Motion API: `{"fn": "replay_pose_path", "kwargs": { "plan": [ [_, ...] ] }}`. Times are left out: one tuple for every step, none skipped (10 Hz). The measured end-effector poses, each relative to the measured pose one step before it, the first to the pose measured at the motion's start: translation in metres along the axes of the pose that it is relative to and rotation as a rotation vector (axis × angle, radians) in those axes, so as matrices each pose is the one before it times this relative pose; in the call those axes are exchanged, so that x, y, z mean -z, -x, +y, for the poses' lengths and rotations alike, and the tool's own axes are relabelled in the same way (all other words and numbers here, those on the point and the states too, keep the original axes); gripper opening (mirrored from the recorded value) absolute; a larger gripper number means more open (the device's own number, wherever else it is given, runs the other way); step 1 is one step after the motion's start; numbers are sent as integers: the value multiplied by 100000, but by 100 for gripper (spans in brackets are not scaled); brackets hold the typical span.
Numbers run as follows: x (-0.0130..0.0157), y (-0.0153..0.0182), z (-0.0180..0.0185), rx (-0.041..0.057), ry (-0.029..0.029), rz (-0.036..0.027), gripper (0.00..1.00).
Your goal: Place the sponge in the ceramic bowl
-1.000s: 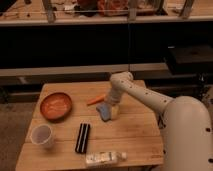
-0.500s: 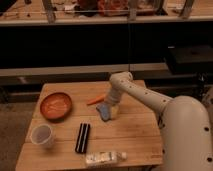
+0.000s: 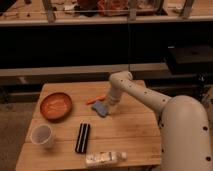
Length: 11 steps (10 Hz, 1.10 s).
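Pincer [image 3: 110, 104] low over table [image 3: 135, 131] | sponge [image 3: 101, 108] at its tip, ceramic bowl [image 3: 56, 106] side | grip: cannot tell

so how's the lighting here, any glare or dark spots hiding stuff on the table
Camera view: dim, warm light overall; the space behind the table is nearly black. Camera view again: no glare on the tabletop, so the sponge and ceramic bowl stand out fine. The jaws are down at the sponge, near the table's middle.
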<state>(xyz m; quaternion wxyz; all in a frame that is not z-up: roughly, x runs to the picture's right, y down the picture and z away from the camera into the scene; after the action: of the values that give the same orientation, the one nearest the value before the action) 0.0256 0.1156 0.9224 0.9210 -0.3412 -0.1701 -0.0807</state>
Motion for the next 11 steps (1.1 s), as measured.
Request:
{"fn": "replay_pose_path", "kwargs": {
  "plan": [
    [528,125,-218,361,-573,452,26],
    [398,143,-86,121,-67,473,17],
    [294,130,-89,-18,-148,402,7],
    [221,141,-33,124,49,378,1],
    [125,157,-39,142,-115,320,0],
    [355,337,-118,479,-458,557,0],
    [312,340,-133,624,-358,515,0],
    [332,372,-152,656,-263,478,0],
    [339,591,-249,993,-273,578,0],
    [276,350,-133,703,-151,576,0],
    [281,304,-133,745,21,450,0]
  ]
}}
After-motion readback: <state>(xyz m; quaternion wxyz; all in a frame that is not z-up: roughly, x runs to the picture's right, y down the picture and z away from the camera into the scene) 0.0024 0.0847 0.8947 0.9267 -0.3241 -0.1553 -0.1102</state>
